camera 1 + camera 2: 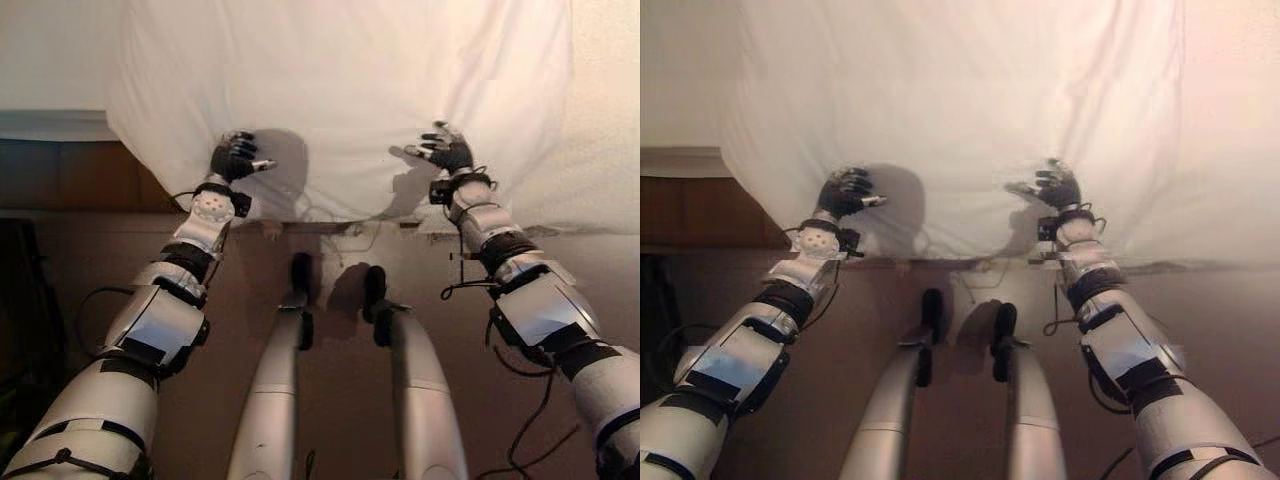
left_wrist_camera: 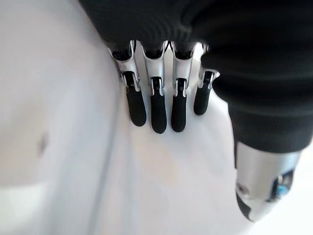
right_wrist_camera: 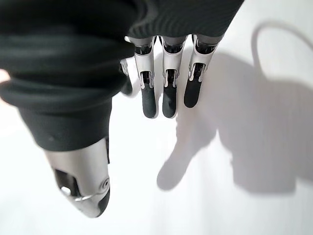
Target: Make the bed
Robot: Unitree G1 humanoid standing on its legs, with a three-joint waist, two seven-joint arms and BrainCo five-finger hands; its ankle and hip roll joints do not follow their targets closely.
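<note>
A white bed cover lies spread over the bed, and its near edge hangs just past the bed's side. My left hand hovers over the cover's near left part, close to that edge. Its fingers are relaxed above the cloth and the thumb stands apart, with nothing held. My right hand is over the near right part at about the same height. Its fingers are likewise loose, its thumb is free, and it casts a shadow on the cloth.
The cover's left corner hangs over the pale mattress edge and the brown wooden bed frame. A cream textured layer shows to the right of the cover. A dark object stands on the floor at the left.
</note>
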